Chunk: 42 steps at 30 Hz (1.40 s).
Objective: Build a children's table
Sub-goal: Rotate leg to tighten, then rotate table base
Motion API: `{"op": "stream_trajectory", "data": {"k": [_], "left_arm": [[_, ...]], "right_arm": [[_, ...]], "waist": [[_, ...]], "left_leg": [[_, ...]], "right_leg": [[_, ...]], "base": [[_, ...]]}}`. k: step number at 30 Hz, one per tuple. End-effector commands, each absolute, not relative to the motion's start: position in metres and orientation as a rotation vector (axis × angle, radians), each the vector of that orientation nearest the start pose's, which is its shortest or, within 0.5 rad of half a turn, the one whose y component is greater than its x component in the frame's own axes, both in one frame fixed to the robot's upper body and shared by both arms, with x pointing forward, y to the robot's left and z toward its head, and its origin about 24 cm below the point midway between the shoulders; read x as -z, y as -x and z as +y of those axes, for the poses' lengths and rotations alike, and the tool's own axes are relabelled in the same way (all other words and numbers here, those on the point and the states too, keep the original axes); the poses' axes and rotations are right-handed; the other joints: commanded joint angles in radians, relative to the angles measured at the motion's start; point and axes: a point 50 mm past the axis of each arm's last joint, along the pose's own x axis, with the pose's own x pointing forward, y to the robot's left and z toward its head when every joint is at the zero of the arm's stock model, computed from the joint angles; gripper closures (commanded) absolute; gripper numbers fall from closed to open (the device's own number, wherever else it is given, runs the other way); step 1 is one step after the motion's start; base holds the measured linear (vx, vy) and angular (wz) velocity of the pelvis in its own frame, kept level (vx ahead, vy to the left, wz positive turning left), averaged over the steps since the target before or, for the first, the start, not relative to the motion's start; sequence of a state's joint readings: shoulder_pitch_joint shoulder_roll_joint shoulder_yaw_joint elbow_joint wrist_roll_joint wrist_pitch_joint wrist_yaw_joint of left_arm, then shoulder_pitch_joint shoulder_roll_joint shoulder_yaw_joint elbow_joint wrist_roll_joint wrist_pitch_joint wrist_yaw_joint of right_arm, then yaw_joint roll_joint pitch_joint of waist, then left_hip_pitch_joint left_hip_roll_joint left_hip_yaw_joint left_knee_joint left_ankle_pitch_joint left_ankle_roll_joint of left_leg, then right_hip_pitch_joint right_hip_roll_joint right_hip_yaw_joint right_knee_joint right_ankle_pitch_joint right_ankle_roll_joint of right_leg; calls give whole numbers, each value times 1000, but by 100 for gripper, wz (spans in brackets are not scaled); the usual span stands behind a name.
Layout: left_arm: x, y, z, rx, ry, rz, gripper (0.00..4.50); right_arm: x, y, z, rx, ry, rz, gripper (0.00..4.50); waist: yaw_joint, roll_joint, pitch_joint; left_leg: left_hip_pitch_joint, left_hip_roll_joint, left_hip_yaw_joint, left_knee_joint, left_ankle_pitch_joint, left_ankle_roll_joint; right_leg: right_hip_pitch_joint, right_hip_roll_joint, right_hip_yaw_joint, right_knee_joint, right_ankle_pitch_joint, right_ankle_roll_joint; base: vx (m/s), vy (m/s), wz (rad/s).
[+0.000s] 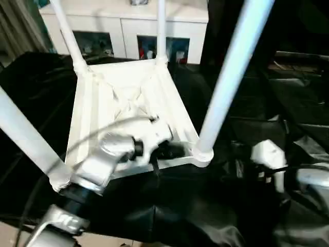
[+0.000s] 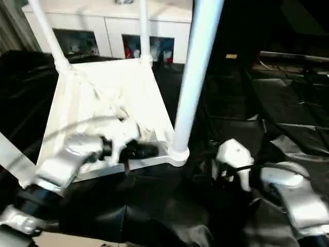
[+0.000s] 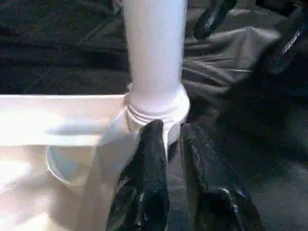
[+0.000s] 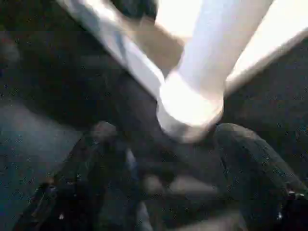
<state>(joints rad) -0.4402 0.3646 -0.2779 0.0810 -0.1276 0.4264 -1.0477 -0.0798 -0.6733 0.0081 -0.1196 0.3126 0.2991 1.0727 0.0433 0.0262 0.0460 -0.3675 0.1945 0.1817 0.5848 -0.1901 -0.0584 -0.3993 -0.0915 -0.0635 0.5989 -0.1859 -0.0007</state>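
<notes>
The children's table lies upside down on black cloth, its ribbed white tabletop (image 1: 128,98) facing up. Four white legs stand in the corner sockets: near right leg (image 1: 231,72), near left leg (image 1: 25,139) and two far legs (image 1: 67,31) (image 1: 161,25). My left gripper (image 3: 172,132) reaches over the tabletop's near edge to the base of the near right leg (image 3: 154,57). Its black fingers (image 3: 149,159) stand a narrow gap apart with nothing between them. My right gripper (image 4: 166,132) is open wide, with a finger on either side of that leg's socket (image 4: 190,106), just short of it.
A white cabinet (image 1: 128,31) with glass doors stands behind the table. Crumpled black cloth (image 1: 154,206) covers the surface all around. The tall legs rise close to both arms.
</notes>
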Motion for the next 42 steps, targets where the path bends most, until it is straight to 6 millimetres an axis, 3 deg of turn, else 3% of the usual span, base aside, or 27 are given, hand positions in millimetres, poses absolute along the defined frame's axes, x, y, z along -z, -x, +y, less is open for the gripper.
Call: {"op": "stream_trajectory", "data": {"k": [1, 4, 7, 11, 14, 20, 24, 28, 31, 35, 36, 39, 42], "left_arm": [[-93, -280, 111, 1298, -217, 337, 343], [-93, -267, 118, 1340, -200, 406, 324], [-85, -252, 127, 1341, -228, 487, 301], [-75, -248, 132, 1257, -239, 515, 262], [-64, -243, 134, 1150, -241, 563, 231], [-50, -236, 139, 1039, -274, 625, 192], [-47, -236, 137, 1008, -289, 614, 158], [-45, -237, 135, 978, -310, 598, 129], [-46, -238, 133, 985, -301, 572, 106], [-49, -237, 129, 1025, -295, 526, 87], [-54, -235, 126, 1070, -273, 481, 63], [-57, -234, 124, 1107, -256, 449, 52], [-59, -234, 122, 1139, -249, 430, 18]], "right_arm": [[-97, -236, -198, -1122, 177, 259, 99], [-96, -233, -185, -1174, 136, 256, 99], [-93, -231, -171, -1216, 108, 256, 99], [-90, -235, -156, -1213, 92, 250, 99], [-85, -250, -134, -1102, 48, 221, 99], [-75, -279, -111, -832, -53, 175, 99], [-74, -288, -102, -717, -93, 165, 99], [-73, -302, -108, -577, -95, 164, 99], [-72, -317, -126, -406, -112, 178, 99], [-71, -325, -142, -308, -86, 184, 99], [-70, -331, -157, -227, -60, 195, 99], [-71, -336, -171, -158, -46, 201, 99], [-71, -339, -178, -122, -34, 198, 99]], "waist": [[6, -9, -52], [6, -3, -54], [5, -1, -53], [4, 0, -52], [2, 0, -53], [-6, 4, -55], [-5, 8, -56], [-7, 10, -57], [-7, 9, -58], [-4, 8, -58], [-2, 7, -57], [6, 8, -57], [7, 8, -60]], "left_leg": [[1, 36, -14, -70, -209, 81], [10, 37, -12, -68, -216, 65], [8, 36, -13, -71, -221, 50], [6, 33, -12, -71, -225, 37], [7, 31, -13, -73, -224, 17], [8, 26, -15, -75, -237, -15], [10, 25, -14, -76, -224, -22], [12, 24, -13, -74, -223, -33], [10, 22, -13, -73, -217, -34], [11, 20, -12, -71, -220, -35], [11, 20, -11, -70, -225, -33], [16, 20, -8, -69, -231, -40], [9, 18, -10, -68, -216, -38]], "right_leg": [[53, -46, 37, -74, -248, -219], [45, -41, 39, -72, -244, -224], [46, -40, 39, -69, -229, -221], [44, -39, 40, -70, -234, -210], [42, -39, 40, -68, -238, -201], [40, -36, 40, -69, -252, -181], [39, -33, 42, -64, -191, -185], [39, -34, 42, -63, -180, -184], [41, -35, 42, -61, -176, -183], [41, -33, 42, -62, -185, -178], [40, -34, 42, -63, -193, -176], [36, -32, 43, -63, -200, -172], [42, -32, 42, -57, -177, -169]], "base": [[0, 0, 0], [0, 0, 0], [0, 0, 0], [0, 0, 0], [0, 0, 0], [0, 0, 0], [0, 0, 0], [0, 0, 0], [0, 0, 0], [0, 0, 0], [0, 0, 0], [0, 0, 0], [0, 0, 0]]}}
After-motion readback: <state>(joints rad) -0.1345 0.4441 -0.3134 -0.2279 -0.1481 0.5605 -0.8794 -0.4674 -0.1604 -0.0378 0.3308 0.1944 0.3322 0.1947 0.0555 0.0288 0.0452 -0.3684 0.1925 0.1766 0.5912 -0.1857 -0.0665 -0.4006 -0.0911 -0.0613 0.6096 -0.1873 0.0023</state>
